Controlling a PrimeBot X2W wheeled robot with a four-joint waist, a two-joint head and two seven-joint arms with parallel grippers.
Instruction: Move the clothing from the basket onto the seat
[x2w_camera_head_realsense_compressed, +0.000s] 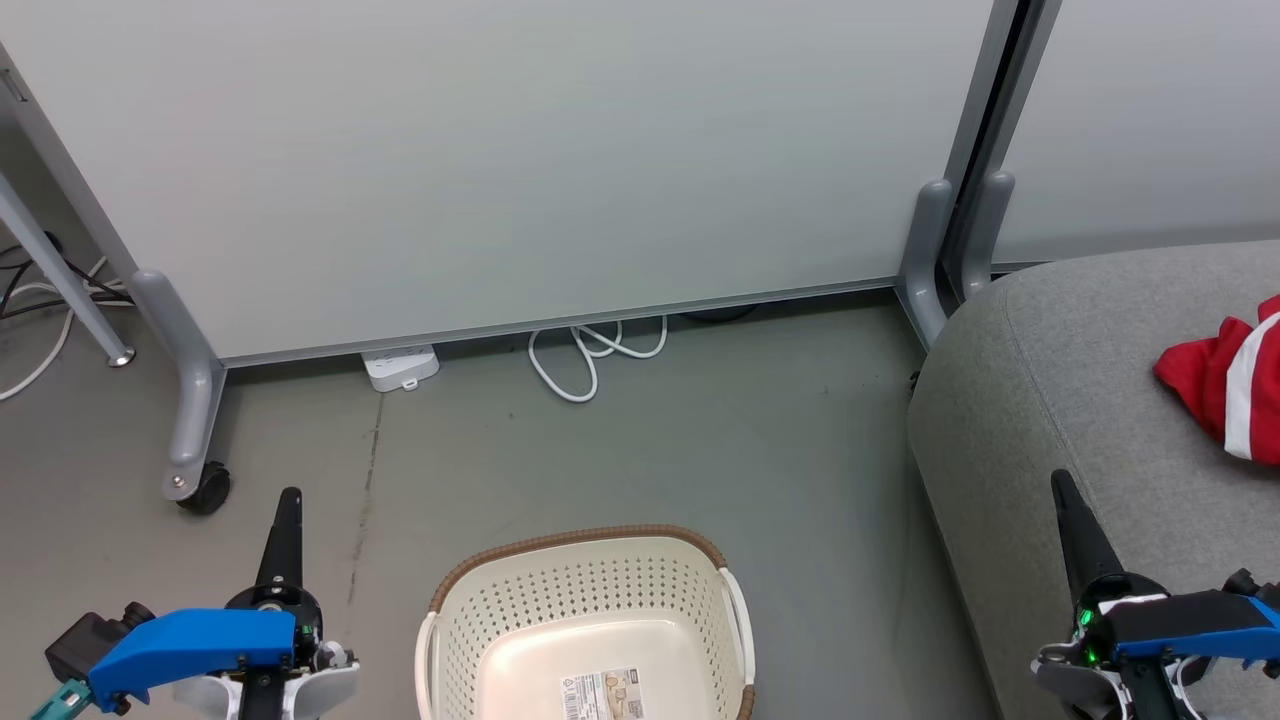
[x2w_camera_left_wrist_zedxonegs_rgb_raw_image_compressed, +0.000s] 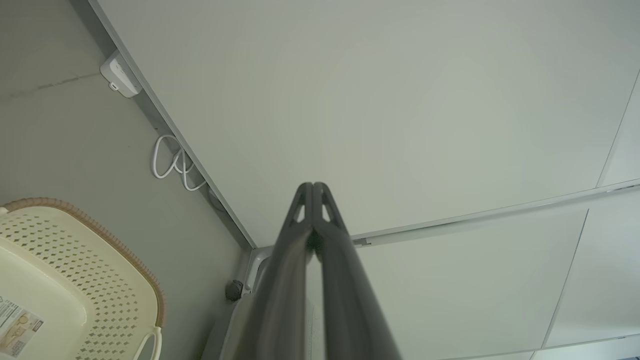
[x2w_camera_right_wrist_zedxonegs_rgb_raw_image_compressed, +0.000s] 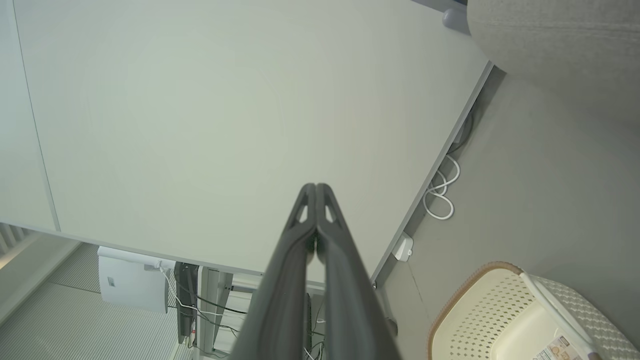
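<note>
Left gripper: both fingers pressed flat together along their length, nothing between them. The left wrist view agrees, tips meeting. It hangs over bare floor and points toward the partition panel.

Basket: just right of my left gripper and nearer to me than its tip. It stands on the floor between my two grippers, closer to the left one. The inside is bare down to the label sticker, and I see no fabric in it from the head or either wrist.

Seat: right of the basket, with a strip of floor between them. My right gripper hovers over the seat's near left corner, fingers closed tight on nothing.

Clothing: red fabric with a white stripe, crumpled on the seat. It is ahead and to the right of my right gripper, well apart from it, and far across from the left one. The picture's edge cuts it off, so I cannot tell whether the heap is one garment or two.

Handling, my judgement: soft, light and limp, so it will drape and trail when lifted. It is neither fragile nor slippery. The best hold is a pinch on a raised fold of the bunch, not on flat cloth. With the basket bare, the transfer is still to be done.
</note>
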